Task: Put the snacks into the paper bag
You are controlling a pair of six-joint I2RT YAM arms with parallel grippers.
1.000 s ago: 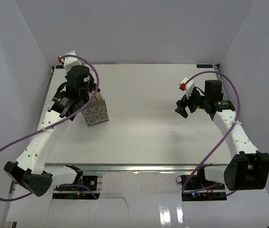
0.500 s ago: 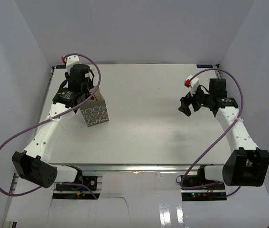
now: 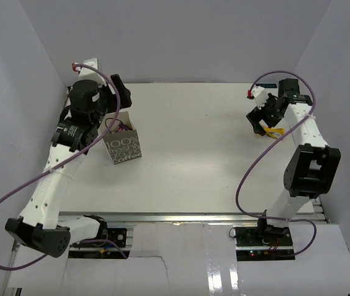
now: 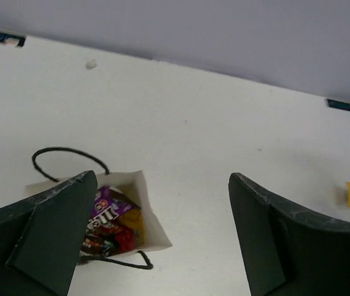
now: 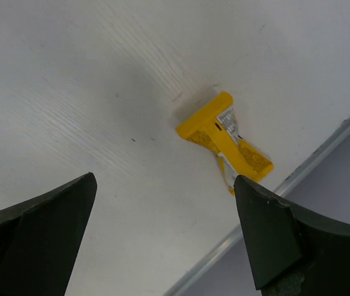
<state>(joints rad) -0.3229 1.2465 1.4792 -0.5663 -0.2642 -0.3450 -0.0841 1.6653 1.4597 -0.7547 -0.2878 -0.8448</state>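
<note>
We see grey-brown paper bag (image 3: pixel 124 147) w/ pale lettering, upright on table (image 3: pixel 193 160) left side; purple, red, yellow snacks (image 4: pixel 110 216) inside. Crinkly yellow packet (image 5: pixel 224 139) lies far right. Left gripper (image 4: pixel 161 179) & right gripper (image 5: pixel 163 180): fingers spread, empty.

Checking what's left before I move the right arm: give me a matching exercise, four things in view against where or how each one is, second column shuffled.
Things:
1. paper bag
2. yellow packet
3. purple packet
4. right gripper

States:
A. inside the bag
B. open, above the yellow packet
C. standing on the left side of the table
D. lying near the table's right edge

Pairs: 1-C; 2-D; 3-A; 4-B
</note>
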